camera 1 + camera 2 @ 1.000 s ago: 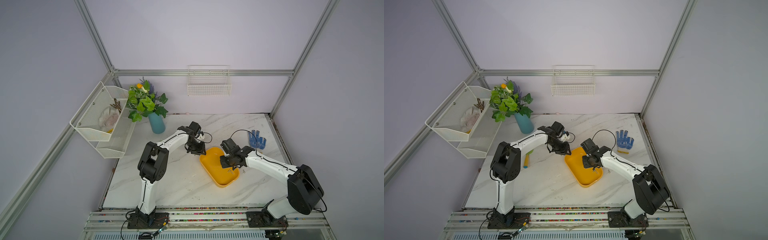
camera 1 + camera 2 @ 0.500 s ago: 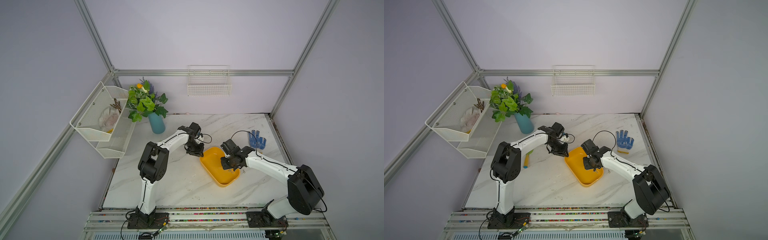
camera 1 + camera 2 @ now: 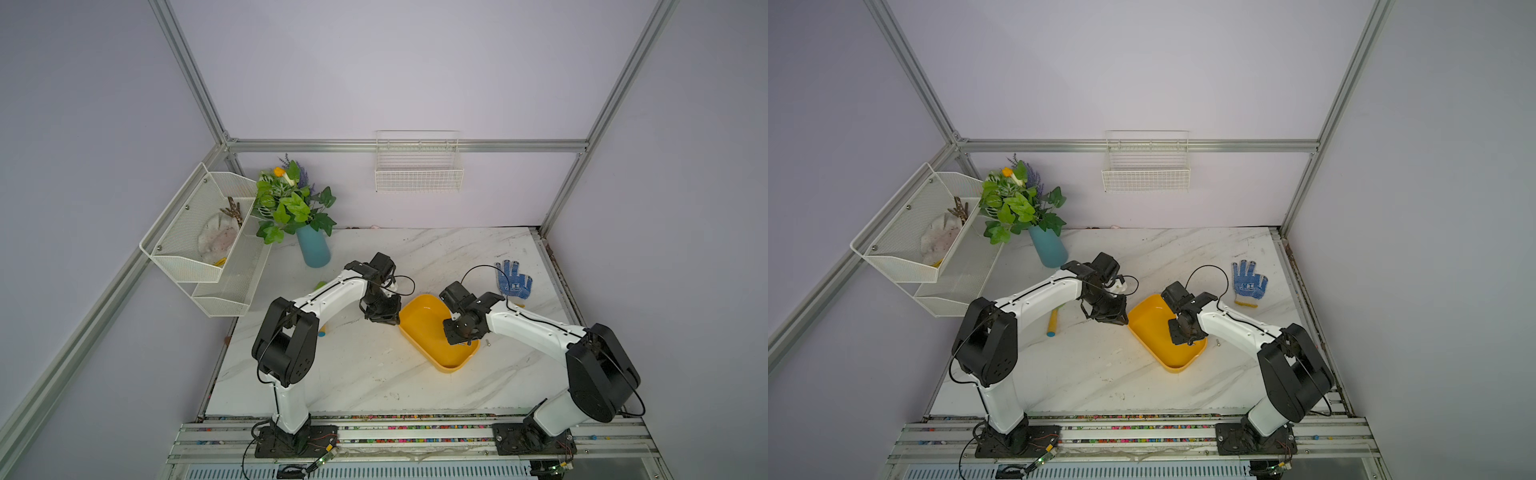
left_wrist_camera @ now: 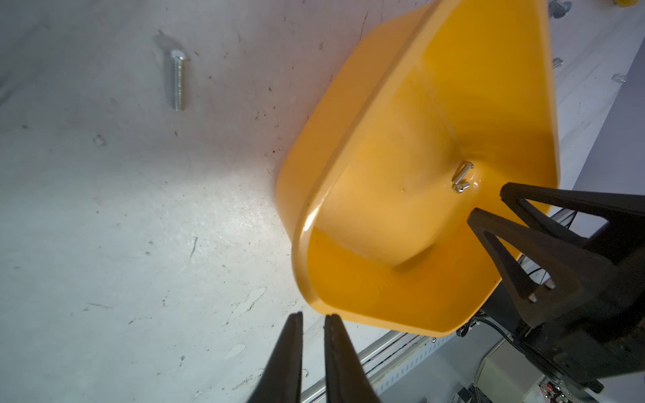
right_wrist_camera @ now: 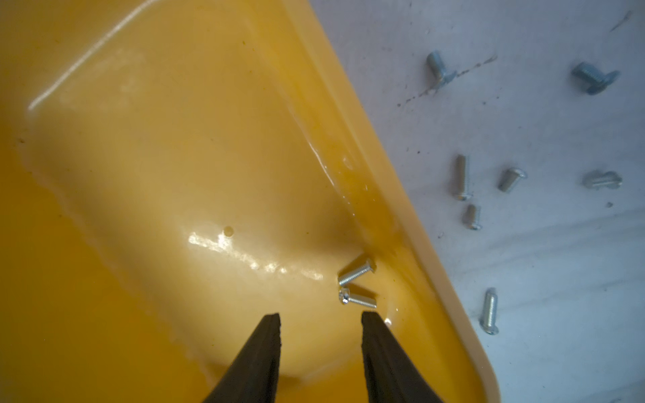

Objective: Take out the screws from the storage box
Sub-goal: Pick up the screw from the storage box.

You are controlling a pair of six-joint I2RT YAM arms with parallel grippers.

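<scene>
Over the floor of the storage box (image 5: 174, 174), the right gripper (image 5: 321, 315) hangs with its fingers spread apart and nothing between them. Two screws (image 5: 356, 271) lie just past its tips, side by side against the box's side wall. The left gripper (image 4: 313, 315) sits at the box's corner, fingers nearly together, with a thin slit of table (image 4: 139, 244) showing between them. Its tips meet the rim edge, but whether they pinch it cannot be told. In both top views the box lies mid-table between the two arms. Outside it, loose screws (image 5: 462, 178) are scattered on the table beside the long wall. One longer screw (image 4: 176, 80) lies alone on the left gripper's side. A blue glove (image 3: 513, 280) lies near the table's far right edge and a teal vase (image 3: 313, 249) stands at the back, both well apart from the box.
</scene>
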